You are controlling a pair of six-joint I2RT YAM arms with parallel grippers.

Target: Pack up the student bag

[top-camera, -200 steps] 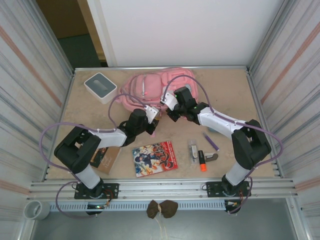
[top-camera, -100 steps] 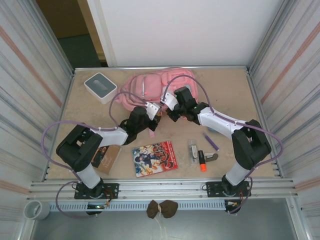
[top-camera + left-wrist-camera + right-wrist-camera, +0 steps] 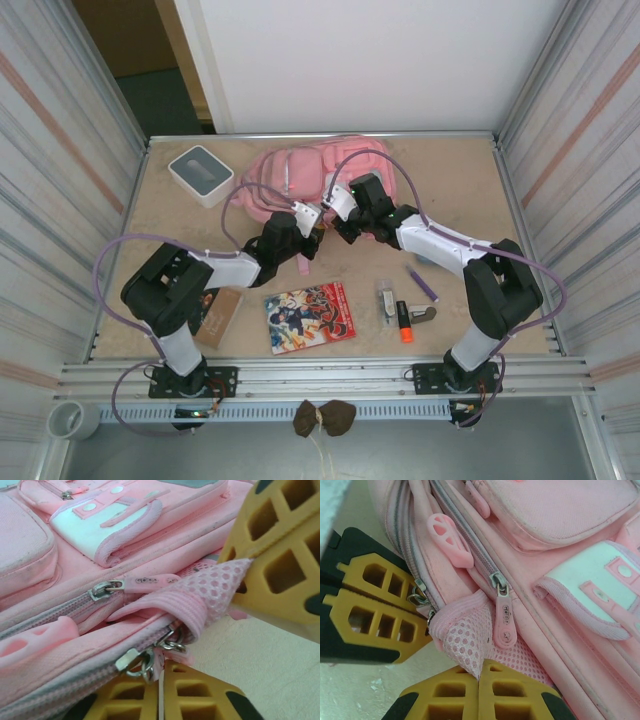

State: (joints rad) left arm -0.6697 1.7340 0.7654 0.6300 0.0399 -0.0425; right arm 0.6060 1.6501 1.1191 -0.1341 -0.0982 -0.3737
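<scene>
Unzipping seemed the step in hand. The bag (image 3: 290,175) lay with the far wall just behind it. At its near edge the left gripper (image 3: 160,682) was clamped on a zip pull (image 3: 142,662), and the right gripper (image 3: 479,677) pinched the mesh corner (image 3: 462,642). The next move probably called for drawing the pull along the zip while the right anchored the bag. Bare table lay on the bag's near side, and a box (image 3: 200,172) stood to its left.

Corrugated side walls (image 3: 60,170) — beige tabletop (image 3: 470,190)

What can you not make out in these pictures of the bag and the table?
- Inside the student bag: every view, fabric covers it.
- Brown book: top view, left arm covers part.
- Small grey items beside the marker: top view, too small.
- What the left hand pinches: left wrist view, its fingers and the bottom edge hide it.
</scene>
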